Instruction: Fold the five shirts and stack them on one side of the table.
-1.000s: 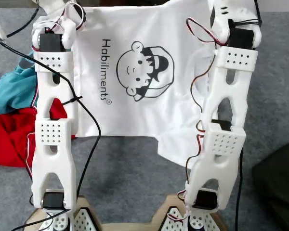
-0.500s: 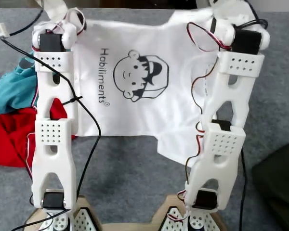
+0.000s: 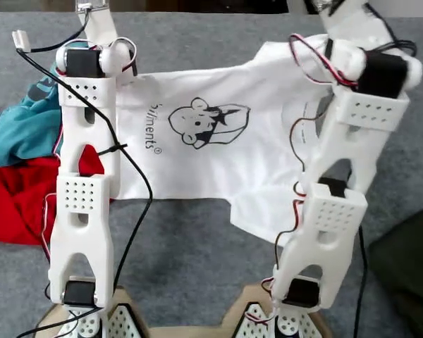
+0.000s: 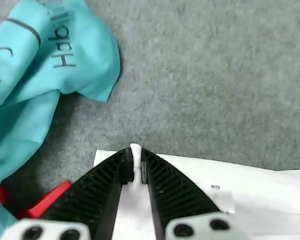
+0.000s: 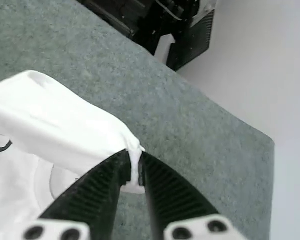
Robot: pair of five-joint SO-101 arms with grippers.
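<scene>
Well, the white shirt [image 3: 218,169] lies spread over the middle of the grey table [image 3: 197,260], between the two arms, its far right corner raised in a fold. It bears a black line drawing of a cartoon face beside a line of lettering. The left gripper [image 4: 134,169] is pinched tight on one far corner, the right gripper [image 5: 133,167] likewise on the raised fold. A teal shirt [image 3: 17,130] and a red shirt [image 3: 10,201] sit heaped beside the left arm
</scene>
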